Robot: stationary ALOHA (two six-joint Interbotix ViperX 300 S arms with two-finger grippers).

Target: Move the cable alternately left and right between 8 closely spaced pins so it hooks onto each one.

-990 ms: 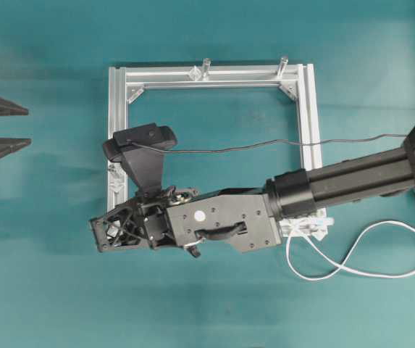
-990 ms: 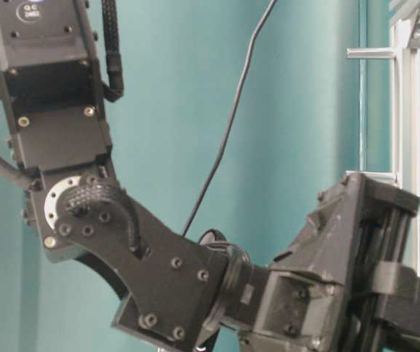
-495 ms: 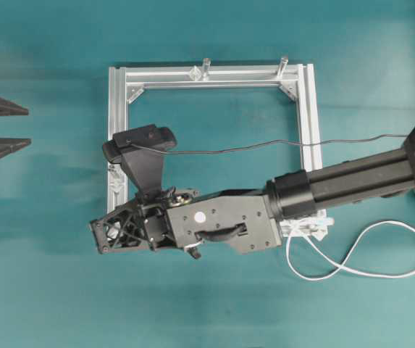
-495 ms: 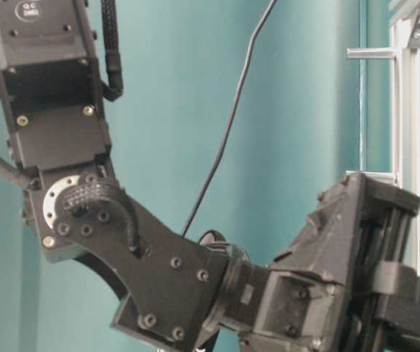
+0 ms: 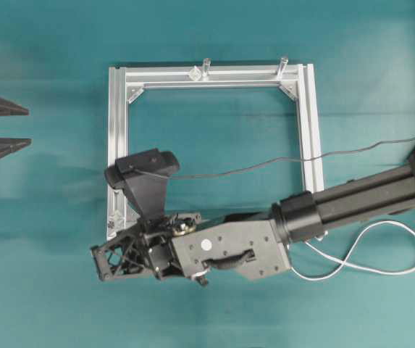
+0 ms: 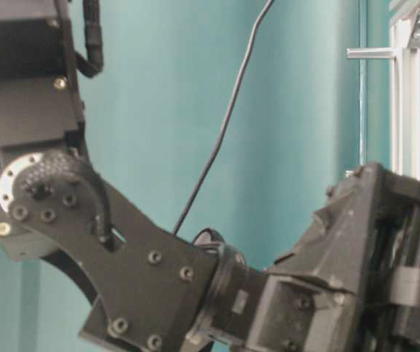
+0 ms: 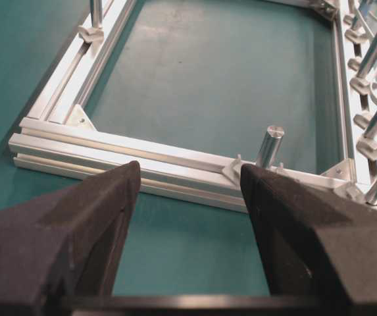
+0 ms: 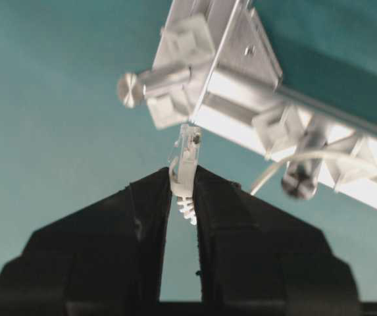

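My right gripper [image 8: 183,178] is shut on the small pale plug [image 8: 187,155] at the end of the white cable [image 8: 277,168]. It holds the plug just off the corner of the silver frame [image 8: 241,85], beside the metal pins [image 8: 277,126]. From above, the right gripper [image 5: 98,259] sits below the frame's [image 5: 118,145] near-left corner, and the arm hides the pin rail. Slack cable [image 5: 392,222] loops at the right. My left gripper [image 7: 188,174] is open and empty, facing the frame; the pins [image 7: 371,146] run along its right edge.
Two upright silver posts [image 5: 206,67] [image 5: 282,65] stand on the frame's far rail. A thin dark wire [image 5: 265,165] from the right arm's camera crosses over the frame. My left gripper's fingers [image 5: 1,109] hover at the left edge of the teal table.
The right arm has swung toward the near edge of the table with the plug in its grip, moving off the frame's near rail. The cable loop shifted with it. The left gripper stayed still.
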